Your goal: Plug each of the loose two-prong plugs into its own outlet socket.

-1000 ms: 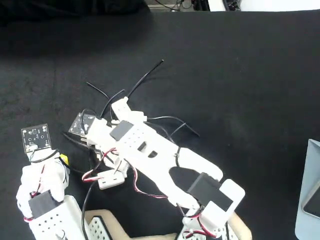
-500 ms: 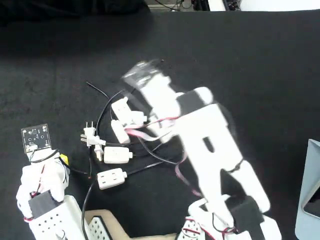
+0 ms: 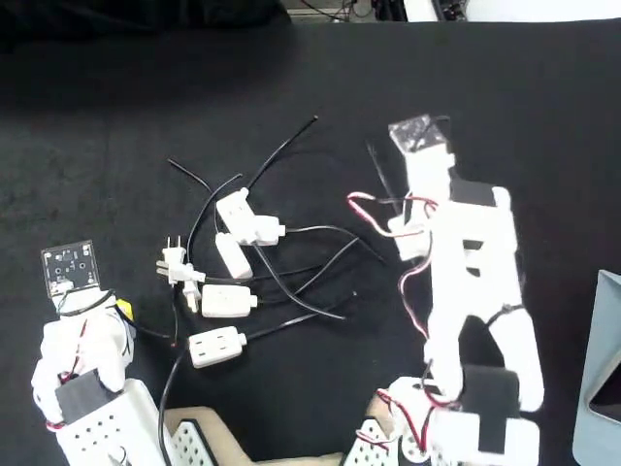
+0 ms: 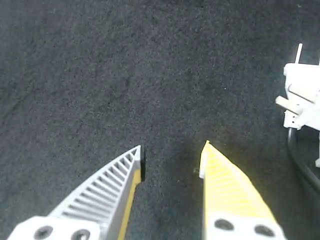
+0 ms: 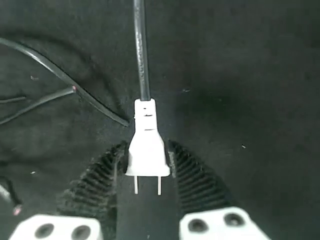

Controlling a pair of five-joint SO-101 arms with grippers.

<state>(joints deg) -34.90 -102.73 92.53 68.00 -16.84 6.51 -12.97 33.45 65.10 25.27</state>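
My right gripper [image 5: 146, 146] is shut on a white two-prong plug [image 5: 146, 150], gripped by its sides with the prongs pointing back at the wrist. Its black cord [image 5: 141, 55] runs straight away over the black table. The right arm [image 3: 466, 262] stands at the right, apart from the cable cluster. There lie several white outlet sockets [image 3: 215, 347] [image 3: 228, 302] and a few loose plugs. My left gripper [image 4: 172, 146] is open just above bare cloth, with a white plug [image 4: 300, 95] off to one side.
Black cords [image 3: 281, 150] fan out from the cluster toward the middle of the table. A grey-blue container [image 3: 602, 369] stands at the right edge. The left arm [image 3: 82, 359] sits at the front left corner.
The right arm has swung from over the cable cluster to the right side, carrying the plug and dragging its cord along. The left arm has kept still.
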